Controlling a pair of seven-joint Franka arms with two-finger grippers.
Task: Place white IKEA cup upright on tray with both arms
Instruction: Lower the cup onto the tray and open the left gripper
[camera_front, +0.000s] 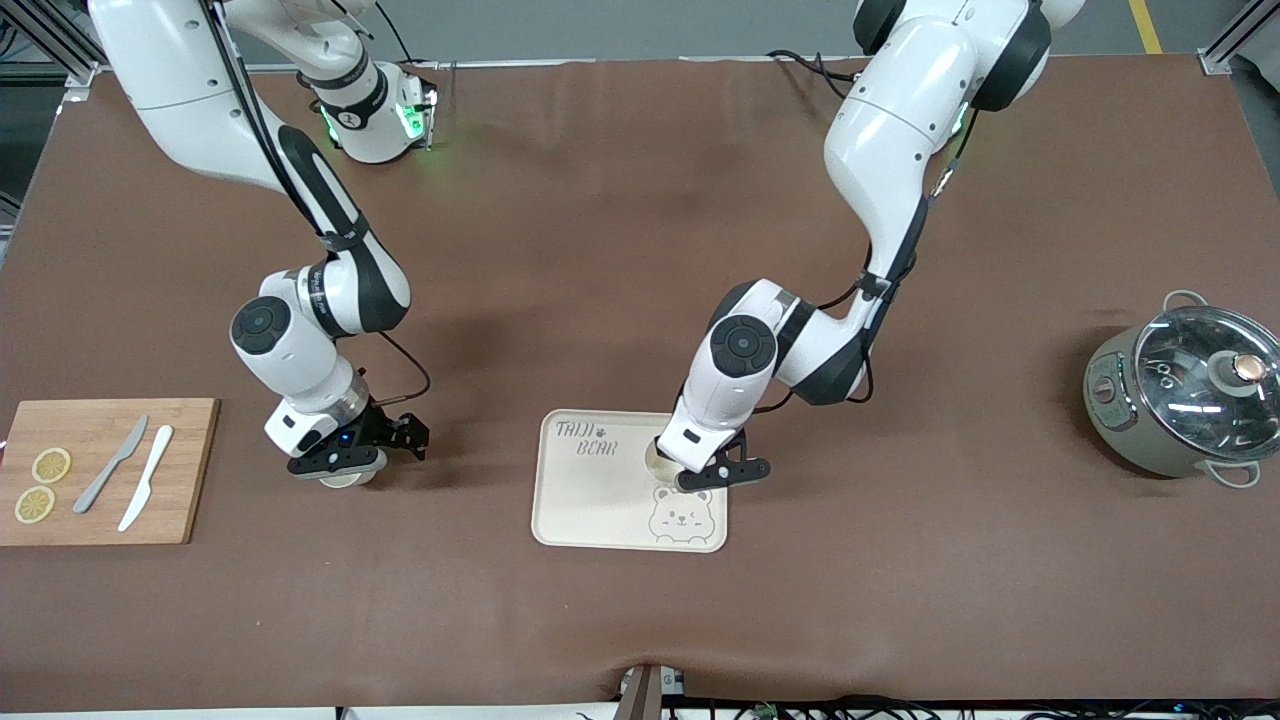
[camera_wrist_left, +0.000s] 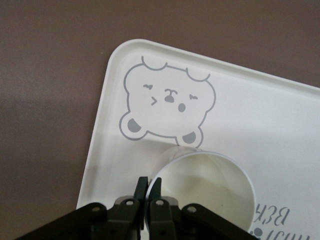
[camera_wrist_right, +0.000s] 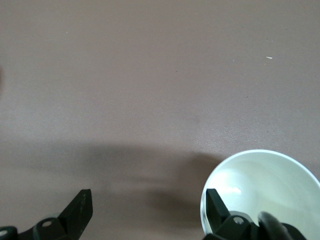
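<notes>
I see the brown table (camera_front: 620, 250) filling the front view, both arms reaching down onto it

Left arm (camera_front: 900, 130) comes in from its base and bends down over the cream tray (camera_front: 590, 500), the one with the grey bear face (camera_front: 680, 518) and BEAR lettering. Right arm (camera_front: 300, 250) reaches down over the table between the tray and the wooden cutting board (camera_front: 100, 470)

Electric pot (camera_front: 1180, 395) with a glass lid sits at the left arm's end of the table, well apart from everything else. The cutting board, at the right arm's end, carries two lemon slices (camera_front: 42, 483), a grey knife (camera_front: 110, 465) and a white knife (camera_front: 146, 477)

White cup (camera_wrist_left: 205, 190) stands upright on the tray, mouth up, just beside the bear drawing. Left gripper (camera_wrist_left: 149, 187) is low over the tray with its fingers (camera_wrist_left: 141, 189) clenched on the cup's rim, one finger inside the wall and one outside

A second white cup (camera_wrist_right: 262, 190) stands mouth up on the table under the right gripper (camera_wrist_right: 147, 205). That gripper's fingers (camera_wrist_right: 80, 207) are spread wide, released; one fingertip reaches into the cup's mouth, the other stands over bare table, so nothing is gripped. I cannot tell whether that fingertip touches the rim
</notes>
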